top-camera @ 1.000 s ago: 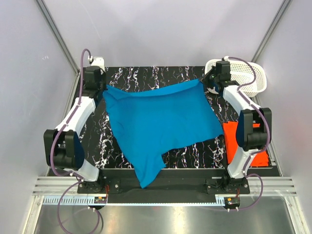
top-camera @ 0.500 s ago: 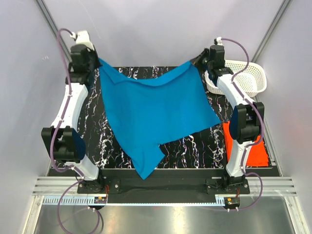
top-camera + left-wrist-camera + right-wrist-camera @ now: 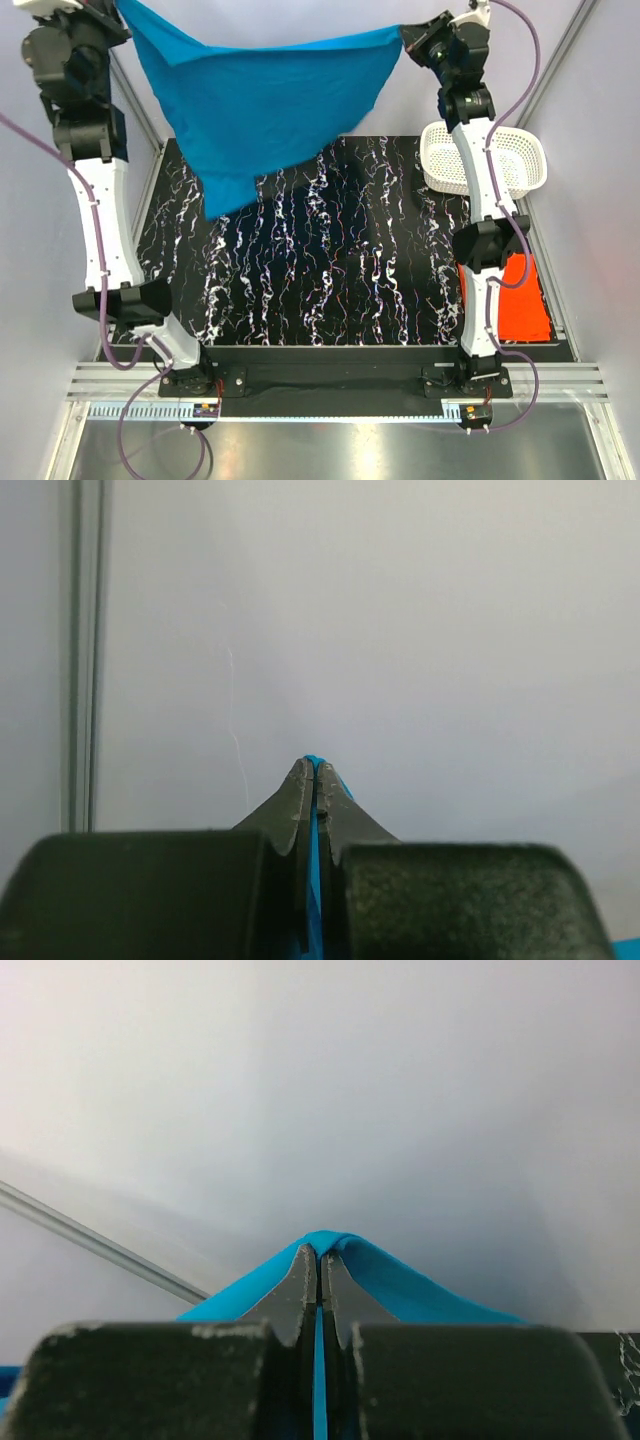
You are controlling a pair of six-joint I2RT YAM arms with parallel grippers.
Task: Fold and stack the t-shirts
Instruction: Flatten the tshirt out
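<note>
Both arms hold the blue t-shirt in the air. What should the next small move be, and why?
Probably lower both arms together, laying the blue t-shirt flat on the table. The left gripper and right gripper are shut on its upper corners, and it hangs stretched above the table.

In the top view the blue t-shirt (image 3: 270,100) runs off the upper edge at its left corner. The left tool (image 3: 312,772) gripping that corner cannot be made out against the frame's edge. The raised cloth hides the far left corner of the surface (image 3: 330,270). The right arm (image 3: 482,180) covers the left part of the basket (image 3: 525,165) and the left strip of the orange-red t-shirt (image 3: 525,300). The left wrist view shows only a sliver of blue, the right one a wider band. The bodies of the left tool and the right tool (image 3: 320,1252) block the rest.
</note>
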